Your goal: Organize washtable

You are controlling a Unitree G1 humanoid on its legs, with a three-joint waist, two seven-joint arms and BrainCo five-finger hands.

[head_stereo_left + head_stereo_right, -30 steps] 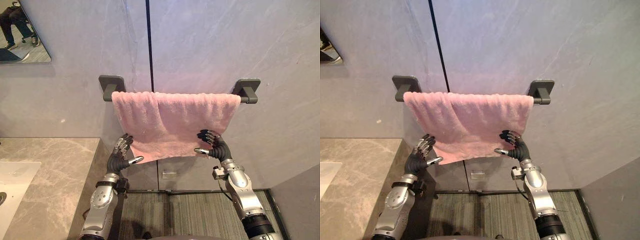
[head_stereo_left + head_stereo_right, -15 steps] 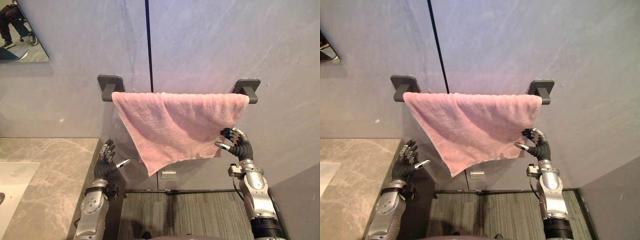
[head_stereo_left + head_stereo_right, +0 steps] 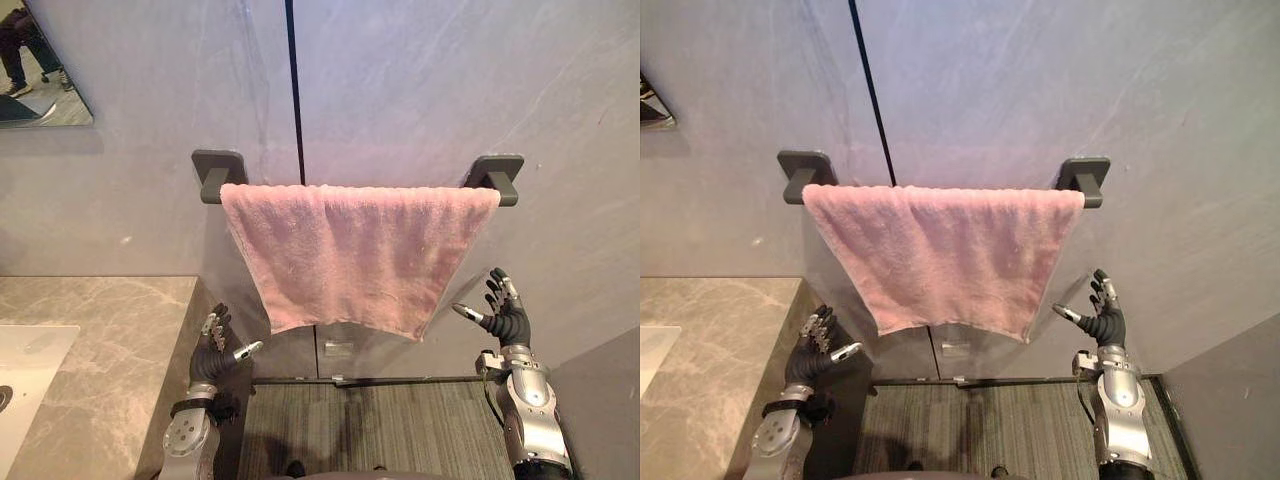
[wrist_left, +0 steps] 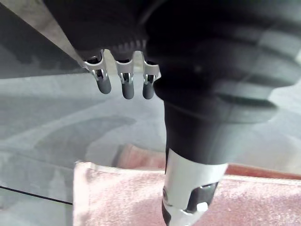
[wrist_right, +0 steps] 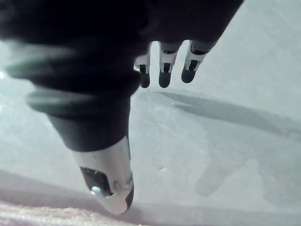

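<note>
Both hands are backing off the pink towel (image 3: 355, 255) now, left hand (image 3: 213, 345) lower left, right hand (image 3: 503, 312) lower right, fingers spread, gripping nothing. It's hanging mid-frame over the rail (image 3: 498, 187), so probably sorted.

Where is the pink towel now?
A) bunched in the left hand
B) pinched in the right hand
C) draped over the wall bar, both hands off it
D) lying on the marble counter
C: the pink towel hangs over the wall bar, and the left hand and right hand are open below it, apart from the cloth.
</note>
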